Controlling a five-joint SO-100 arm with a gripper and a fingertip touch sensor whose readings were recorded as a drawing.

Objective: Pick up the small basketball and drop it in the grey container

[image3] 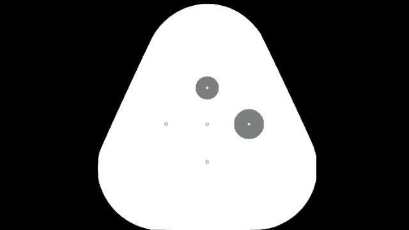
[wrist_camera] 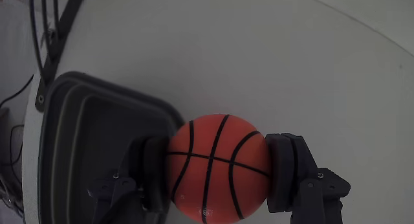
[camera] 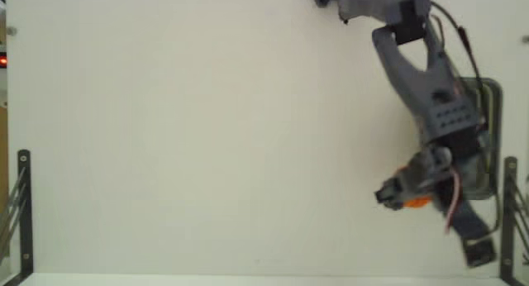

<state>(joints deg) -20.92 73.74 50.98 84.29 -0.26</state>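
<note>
Wrist view shows the end effector (wrist_camera: 218,175) clamped on the small basketball (wrist_camera: 218,166), one pad on each side, just right of the grey container (wrist_camera: 65,140) and above the white worktop (wrist_camera: 259,56). In the fixed view the ball (camera: 416,201) peeks out orange beside the container (camera: 493,96) at far right.

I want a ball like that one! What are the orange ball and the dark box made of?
The small basketball looks like rubber: matte orange skin with thin black seams. The grey container looks like moulded plastic: smooth, dull walls, rounded corners and a thick rim. Neither can be told for sure by look alone.
</note>
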